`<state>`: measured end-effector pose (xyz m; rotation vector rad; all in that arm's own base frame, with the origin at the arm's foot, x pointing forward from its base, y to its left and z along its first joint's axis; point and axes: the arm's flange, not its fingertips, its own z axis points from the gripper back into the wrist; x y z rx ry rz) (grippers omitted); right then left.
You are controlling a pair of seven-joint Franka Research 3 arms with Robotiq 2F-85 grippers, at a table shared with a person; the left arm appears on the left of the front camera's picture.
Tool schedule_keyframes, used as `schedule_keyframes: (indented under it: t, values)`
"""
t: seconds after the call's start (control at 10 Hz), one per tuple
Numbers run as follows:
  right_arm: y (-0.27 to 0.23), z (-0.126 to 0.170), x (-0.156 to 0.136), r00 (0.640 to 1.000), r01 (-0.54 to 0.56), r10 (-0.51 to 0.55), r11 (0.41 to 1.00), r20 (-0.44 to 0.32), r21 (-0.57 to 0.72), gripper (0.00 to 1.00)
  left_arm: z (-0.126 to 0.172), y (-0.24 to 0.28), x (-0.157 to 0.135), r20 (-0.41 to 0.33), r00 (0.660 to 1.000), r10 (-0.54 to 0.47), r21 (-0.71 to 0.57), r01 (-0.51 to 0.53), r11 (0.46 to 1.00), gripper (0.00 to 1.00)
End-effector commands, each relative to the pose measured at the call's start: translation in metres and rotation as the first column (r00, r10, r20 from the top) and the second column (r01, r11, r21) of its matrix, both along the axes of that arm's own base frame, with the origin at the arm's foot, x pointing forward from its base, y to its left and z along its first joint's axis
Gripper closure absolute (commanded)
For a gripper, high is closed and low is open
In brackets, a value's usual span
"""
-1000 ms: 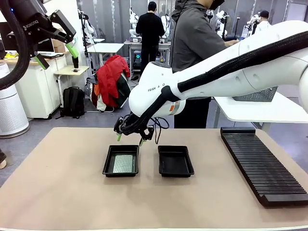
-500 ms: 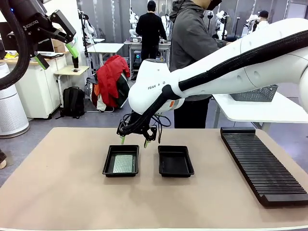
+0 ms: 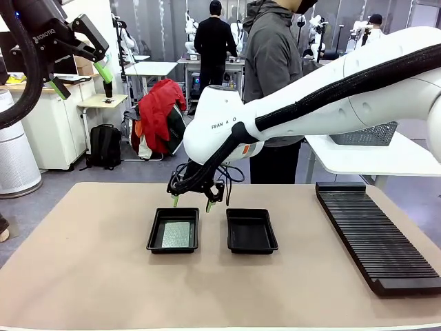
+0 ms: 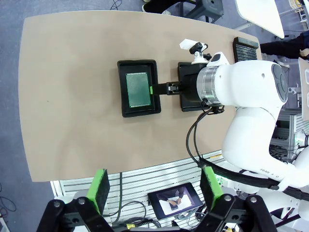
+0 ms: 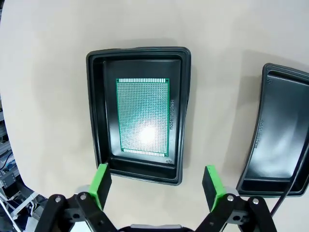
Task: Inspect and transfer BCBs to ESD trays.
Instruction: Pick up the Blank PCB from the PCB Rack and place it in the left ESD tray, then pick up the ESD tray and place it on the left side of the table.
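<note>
Two ESD trays (image 3: 153, 236) sit side by side at mid-table; a BCB (image 3: 178, 235) lies flat in the left one. The right gripper (image 3: 191, 203), jaws wide and empty, hovers above that tray's far rim. The left gripper (image 3: 83, 84), likewise wide, hangs high at far left.

Right gripper (image 3: 191, 204) hovers, jaws spread, above the left ESD tray (image 3: 152, 233) — a BCB (image 3: 177, 235) lies flat inside.

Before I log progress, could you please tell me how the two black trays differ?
The left tray holds a green BCB; the right tray is empty. The open right gripper hangs above the left tray's far rim, not the right tray. Both are black, shallow, rectangular.
</note>
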<state>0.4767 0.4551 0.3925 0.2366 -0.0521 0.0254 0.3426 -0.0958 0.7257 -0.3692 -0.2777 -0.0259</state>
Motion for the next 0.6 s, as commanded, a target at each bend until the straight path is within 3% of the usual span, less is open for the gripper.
schedule_keyframes:
  t: [0.0,0.5]
  values:
    - [-0.0004,-0.0011,-0.0006,1.0,-0.003,0.003,1.0,0.011,0.015,0.0,-0.0016,0.0009,-0.0003,-0.003,1.0,0.002,-0.001,-0.002,1.0,0.0]
    - [-0.0004,-0.0011,-0.0006,1.0,-0.003,0.003,1.0,0.011,0.015,0.0,-0.0016,0.0009,-0.0003,-0.003,1.0,0.002,-0.001,-0.002,1.0,0.0]
